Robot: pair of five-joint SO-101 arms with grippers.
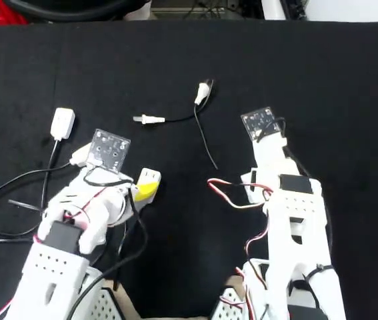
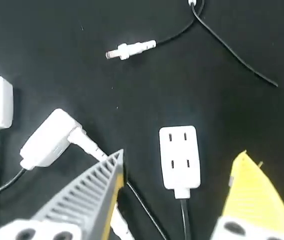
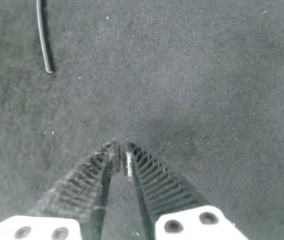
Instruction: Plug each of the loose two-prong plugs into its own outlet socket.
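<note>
A white outlet socket (image 2: 180,157) with two pairs of slots lies flat on the black cloth, directly between the fingers of my open left gripper (image 2: 181,157). In the high view that socket (image 1: 150,177) sits beside the yellow finger (image 1: 145,191). A white plug (image 2: 49,140) on a black cord lies next to the grey finger (image 2: 99,182). A slim loose plug (image 2: 130,49) lies farther out; the high view shows it (image 1: 150,120) joined by a thin black cord to another small plug (image 1: 203,92). My right gripper (image 3: 119,148) is shut on nothing, over bare cloth.
A white block adapter (image 1: 63,123) with a black cord lies at the far left. Loose black cords trail beside the left arm (image 1: 62,233). A cord end (image 3: 46,70) lies off from the right gripper. The right arm (image 1: 289,200) stands at the right.
</note>
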